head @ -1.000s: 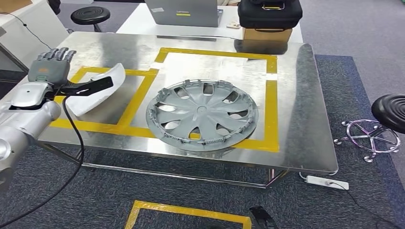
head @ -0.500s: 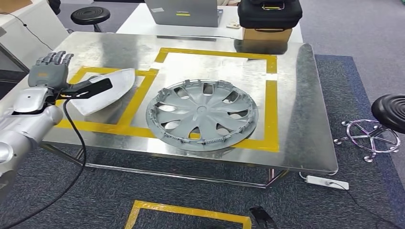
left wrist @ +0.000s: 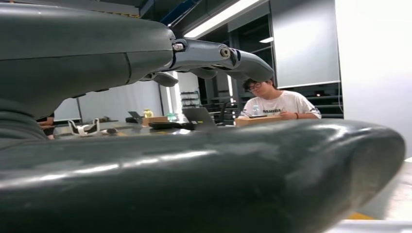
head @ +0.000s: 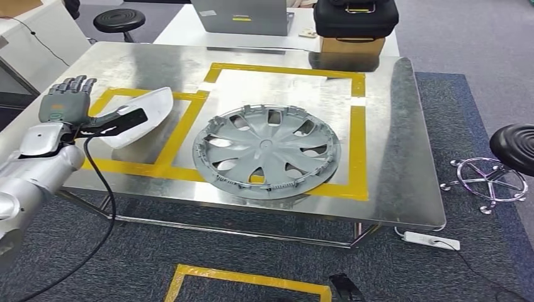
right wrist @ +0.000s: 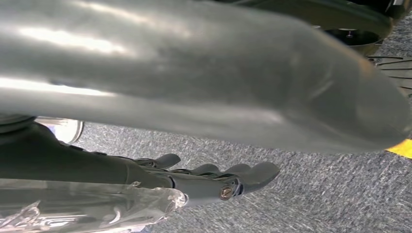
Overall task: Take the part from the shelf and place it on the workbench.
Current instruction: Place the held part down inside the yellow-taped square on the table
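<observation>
Workbench (head: 390,145): bare silvery metal, mottled sheen, marked with yellow tape rectangles (head: 357,135). Part (head: 148,106): white, glossy. Hubcap (head: 267,151): matte silver-grey. Left hand (head: 66,99): dark grey, black camera mount beside it; arm silver. Right hand (right wrist: 214,180): dark grey fingers against speckled grey carpet. Stool (head: 118,20): black ribbed seat. Case (head: 356,17): black, on a tan cardboard box (head: 351,45). Floor carpet (head: 441,270): dark blue-grey, yellow tape outline.
</observation>
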Controlling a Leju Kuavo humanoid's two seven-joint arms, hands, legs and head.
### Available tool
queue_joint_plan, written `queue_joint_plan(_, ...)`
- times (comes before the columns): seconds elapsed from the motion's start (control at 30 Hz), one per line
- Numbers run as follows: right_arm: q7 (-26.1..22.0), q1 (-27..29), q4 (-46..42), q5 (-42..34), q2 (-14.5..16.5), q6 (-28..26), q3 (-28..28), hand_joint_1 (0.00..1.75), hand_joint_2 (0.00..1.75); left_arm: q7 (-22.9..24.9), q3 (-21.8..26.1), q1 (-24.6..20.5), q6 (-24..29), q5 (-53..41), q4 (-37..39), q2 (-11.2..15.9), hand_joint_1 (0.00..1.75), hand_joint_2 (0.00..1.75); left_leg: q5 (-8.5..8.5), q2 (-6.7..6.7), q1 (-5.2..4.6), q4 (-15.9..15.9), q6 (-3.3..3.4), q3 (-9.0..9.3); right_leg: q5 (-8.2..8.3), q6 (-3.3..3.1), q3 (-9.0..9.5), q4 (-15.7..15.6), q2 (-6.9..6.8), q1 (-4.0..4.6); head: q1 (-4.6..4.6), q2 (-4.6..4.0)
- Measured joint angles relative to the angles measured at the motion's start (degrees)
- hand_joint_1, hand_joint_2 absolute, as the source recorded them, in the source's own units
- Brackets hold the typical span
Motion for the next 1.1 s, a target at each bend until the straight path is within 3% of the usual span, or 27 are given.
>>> queue_joint_plan(0.17,0.0,0.1,0.0,0.0,0.0,0.0,0.0,0.00,0.00,-0.2,0.7,0.1,0.3,0.0,0.0,0.0,0.00,0.00,-0.21,0.00,-0.16,0.5,0.52,-0.26,0.15,0.37,0.01,0.0,0.02,-0.14,-0.02,0.00)
queue_joint_plan(0.3,0.0,0.1,0.0,0.0,0.0,0.0,0.0,0.00,0.00,-0.3,1.0,0.1,0.4,-0.1,0.0,-0.1,0.00,0.00,0.76,0.13,-0.01,0.1,1.22,-0.12,0.22,1.18,-0.07,-0.2,-0.09,-0.19,0.02,0.00)
queue_joint_plan(0.37,0.0,0.1,0.0,0.0,0.0,0.0,0.0,0.00,0.00,-0.3,1.0,0.1,0.5,-0.3,0.0,-0.3,0.00,0.00,1.45,0.32,0.35,-0.5,1.48,0.13,-2.33,1.61,-1.37,3.0,-0.38,-0.14,0.17,0.00)
queue_joint_plan(0.43,0.0,0.2,0.0,0.1,0.0,0.0,0.0,0.00,0.00,-0.3,1.1,0.1,0.4,-0.5,0.0,-0.3,0.00,0.00,1.53,0.51,0.44,-0.5,1.57,0.11,-6.44,2.11,-4.08,10.5,-0.69,-0.24,0.26,0.00)
queue_joint_plan(0.5,0.0,0.3,0.0,0.1,0.0,0.0,0.0,0.00,0.00,-0.4,1.1,0.3,0.3,-0.6,0.0,-0.4,0.00,0.00,1.51,0.64,0.61,-0.5,1.53,0.08,-8.17,2.65,-5.54,15.6,-0.95,-0.44,0.25,0.00)
queue_joint_plan(0.53,0.0,0.3,0.0,0.1,0.0,0.0,0.0,0.00,0.00,-0.4,1.1,0.3,0.3,-0.7,0.0,-0.4,0.00,0.00,1.47,0.65,0.78,-0.4,1.38,0.06,-7.60,2.95,-4.78,15.1,-1.04,-0.60,0.26,0.00)
queue_joint_plan(0.63,0.1,0.0,0.0,0.1,0.0,0.0,0.0,0.00,0.00,-0.4,1.1,0.2,0.1,-0.8,0.0,-0.4,0.00,0.00,0.90,0.62,1.38,0.4,0.22,-0.14,-4.67,3.80,1.71,5.4,-1.22,-1.09,0.37,0.00)
queue_joint_plan(0.7,0.1,-0.2,0.0,0.1,0.1,0.1,0.0,0.00,0.00,-0.4,1.1,0.0,0.0,-1.0,0.0,-0.4,0.00,0.00,0.55,0.51,1.36,1.1,-0.61,-0.41,-4.98,3.10,3.73,2.6,-0.99,-1.10,0.49,0.00)
queue_joint_plan(0.77,0.1,-0.4,0.0,0.1,0.2,0.1,0.0,0.00,0.00,-0.4,1.1,-0.1,-0.3,-1.1,0.0,-0.5,0.00,0.00,0.45,0.38,1.34,1.4,-1.09,-0.55,-5.32,1.66,3.58,2.8,-0.77,-1.00,0.41,0.00)
queue_joint_plan(0.83,0.1,-0.5,0.0,0.1,0.2,0.1,0.0,0.00,0.00,-0.4,1.1,-0.1,-0.4,-1.2,0.0,-0.6,0.00,0.00,-0.79,0.47,1.43,2.7,-1.38,-1.10,-5.30,0.69,3.36,2.8,-0.72,-0.95,0.25,0.00)
queue_joint_plan(0.87,0.1,-0.5,0.0,0.1,0.2,0.1,0.0,0.00,0.00,-0.4,1.1,-0.1,-0.4,-1.2,0.0,-0.7,0.00,0.00,-2.29,0.54,1.39,4.7,-1.45,-1.94,-5.17,0.29,3.27,2.8,-0.71,-0.93,0.16,0.00)
queue_joint_plan(0.93,0.1,-0.5,0.0,0.1,0.2,0.1,0.0,0.00,0.00,-0.4,1.1,-0.1,-0.4,-1.2,0.0,-0.7,0.00,0.00,-6.32,0.61,1.16,11.6,-1.31,-4.97,-4.89,-0.24,2.99,2.7,-0.72,-0.79,0.05,0.00)
queue_joint_plan(1.0,0.1,-0.4,0.0,0.1,0.2,0.1,0.0,0.00,0.00,-0.4,1.1,0.0,-0.5,-1.2,0.0,-0.8,0.00,0.00,-8.43,0.61,1.01,17.6,-1.02,-7.63,-4.55,-0.62,2.53,2.7,-0.77,-0.53,0.02,0.00)
queue_joint_plan(1.03,0.1,-0.4,0.0,0.0,0.2,0.1,0.0,0.00,0.00,-0.4,1.1,0.1,-0.5,-1.2,0.0,-0.8,0.00,0.00,-7.99,0.61,0.96,18.1,-0.82,-7.82,-4.34,-0.72,2.27,2.7,-0.79,-0.41,0.03,0.00)
queue_joint_plan(1.1,0.2,-0.4,0.0,0.0,0.2,0.1,0.0,0.00,0.00,-0.4,1.1,0.1,-0.6,-1.3,0.0,-0.8,0.00,0.00,-4.76,0.61,0.89,13.5,-0.36,-5.11,-3.90,-0.63,1.83,2.7,-0.79,-0.26,0.02,0.00)
